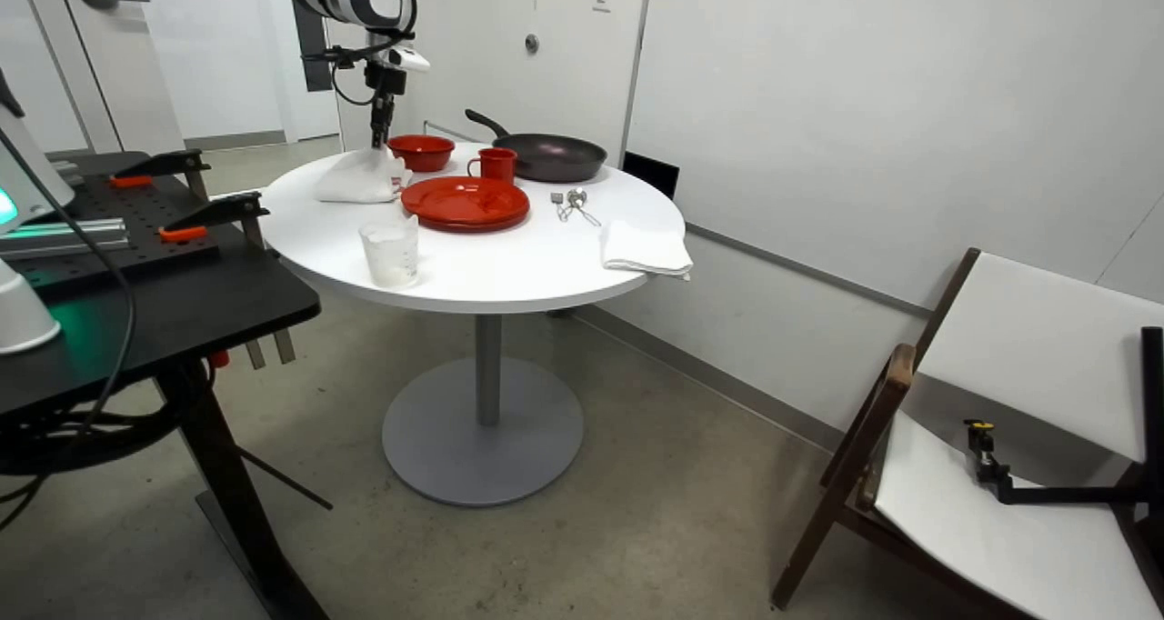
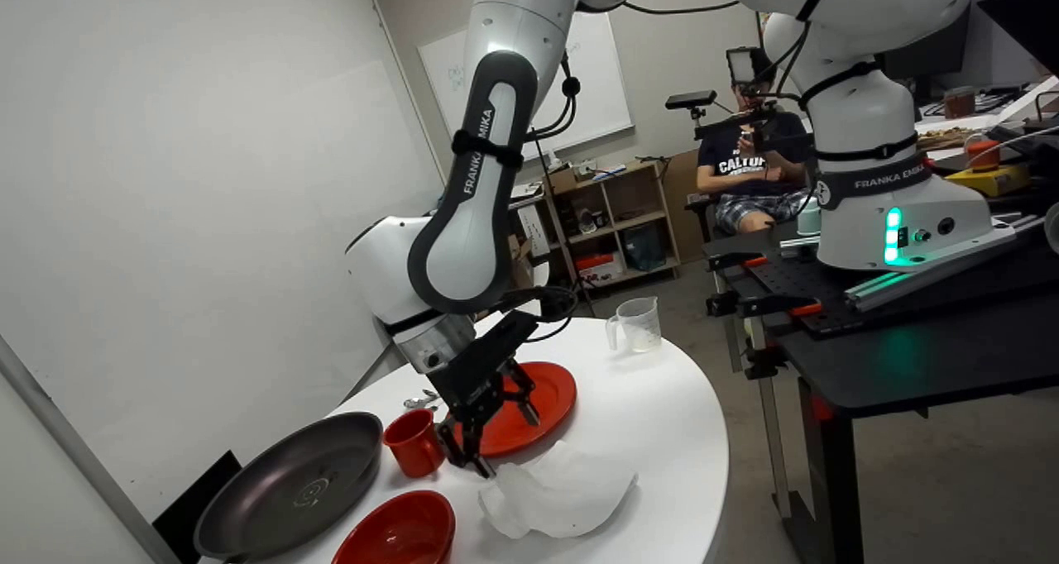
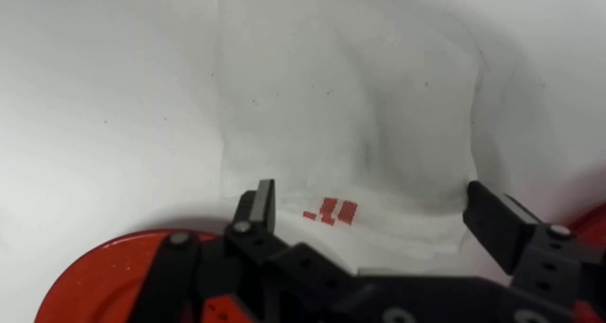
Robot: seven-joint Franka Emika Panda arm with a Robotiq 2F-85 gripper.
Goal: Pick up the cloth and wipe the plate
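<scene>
A white cloth with red marks lies loosely folded on the round white table. It shows in both exterior views and fills the middle of the wrist view. My gripper points down at one end of the cloth; it also shows in an exterior view. In the wrist view the fingers are wide apart, with the red-marked end between them. I cannot tell whether they touch it. The red plate lies beside the cloth, partly behind the gripper in an exterior view, and its rim shows in the wrist view.
A red bowl, a red mug and a dark pan stand close by. Metal utensils, a clear measuring cup and another folded white cloth are also on the table.
</scene>
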